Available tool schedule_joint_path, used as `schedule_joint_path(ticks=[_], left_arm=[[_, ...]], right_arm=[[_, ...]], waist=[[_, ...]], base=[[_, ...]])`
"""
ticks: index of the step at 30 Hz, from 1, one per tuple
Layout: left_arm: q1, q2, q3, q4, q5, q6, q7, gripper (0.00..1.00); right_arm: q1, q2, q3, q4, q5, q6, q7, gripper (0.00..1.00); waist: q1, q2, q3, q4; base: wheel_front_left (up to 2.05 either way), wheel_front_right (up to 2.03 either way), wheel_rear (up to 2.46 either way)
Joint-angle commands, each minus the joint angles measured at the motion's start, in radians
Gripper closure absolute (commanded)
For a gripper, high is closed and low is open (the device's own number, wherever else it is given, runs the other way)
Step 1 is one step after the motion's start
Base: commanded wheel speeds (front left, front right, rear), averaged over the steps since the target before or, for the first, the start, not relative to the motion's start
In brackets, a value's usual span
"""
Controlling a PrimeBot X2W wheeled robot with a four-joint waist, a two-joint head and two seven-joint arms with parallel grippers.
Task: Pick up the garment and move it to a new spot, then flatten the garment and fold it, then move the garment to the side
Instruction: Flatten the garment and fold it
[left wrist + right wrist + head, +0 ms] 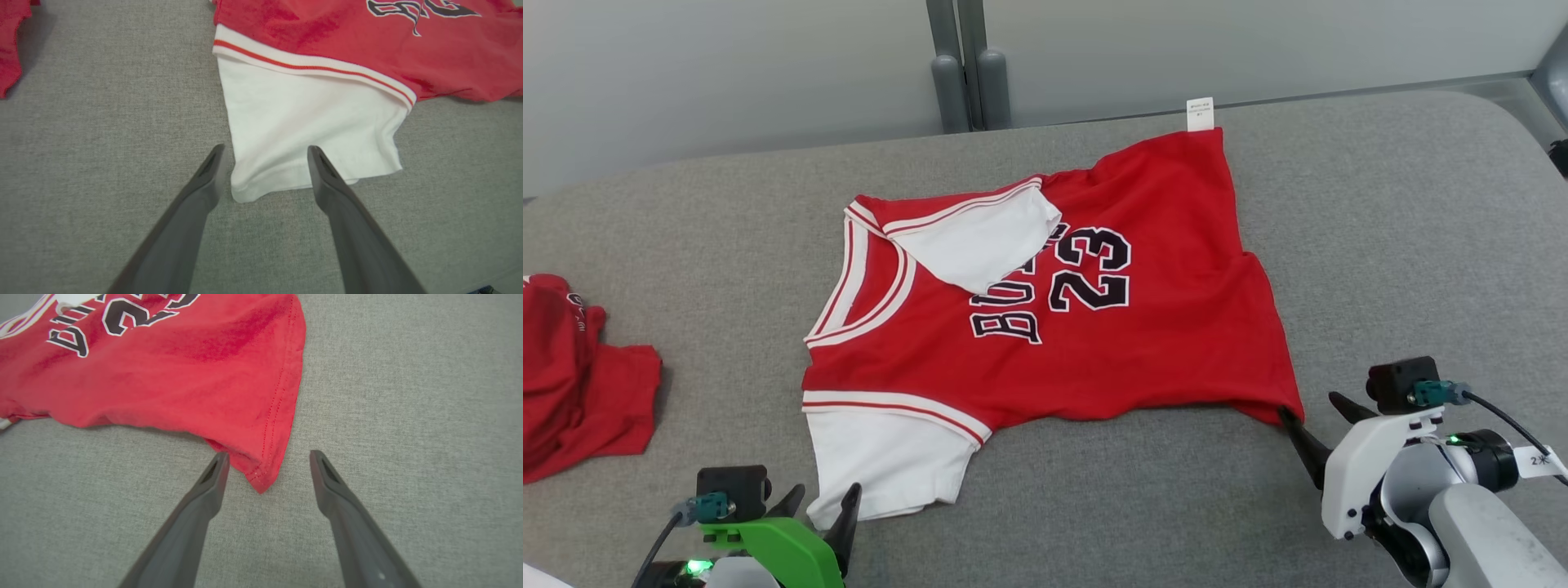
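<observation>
Your red number 23 jersey (1143, 359) lies spread on the grey table (1388, 245). Your left gripper (825, 492) stands spread wide, with the corner of the near white sleeve (310, 130) inside its jaws. Your right gripper (1308, 406), equally spread, brackets the red hem corner (261, 479).

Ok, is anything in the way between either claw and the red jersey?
Nothing visible. The left claw, open, has its tips either side of the corner of the white sleeve; the right claw, open, flanks the red hem corner. Another red garment lies apart at the left.
</observation>
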Motion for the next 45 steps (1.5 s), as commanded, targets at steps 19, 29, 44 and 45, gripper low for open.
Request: schedule_joint_path(ticks=[19,29,44,45], left_arm=[[-0.076,-0.021,-0.024,0.109,-0.033,-0.057,0.027,0.0],[-0.075,-0.018,-0.024,0.109,-0.041,-0.07,0.019,1.0],[-0.118,0.036,0.028,-0.076,-0.022,-0.05,-0.028,1.0],[-0.137,0.044,0.032,-0.091,-0.014,-0.05,-0.022,1.0]], right_arm=[[-0.133,0.015,0.144,0.222,0.075,0.0,-0.081,0.0],[-0.162,0.0,0.203,0.258,0.112,0.0,-0.163,1.0],[-0.201,-0.038,0.161,0.13,0.154,0.0,-0.254,1.0],[-0.214,-0.041,0.156,0.114,0.154,0.0,-0.253,1.0]], waist=[[0.0,-0.0001,0.073,0.02],[0.0,-0.0001,0.063,0.017],[0.0,-0.0001,0.04,0.018],[0.0,-0.0001,0.047,0.016]], base=[[0.0,0.0,0.0],[0.0,0.0,0.0],[0.0,0.0,0.0],[0.0,0.0,0.0]])
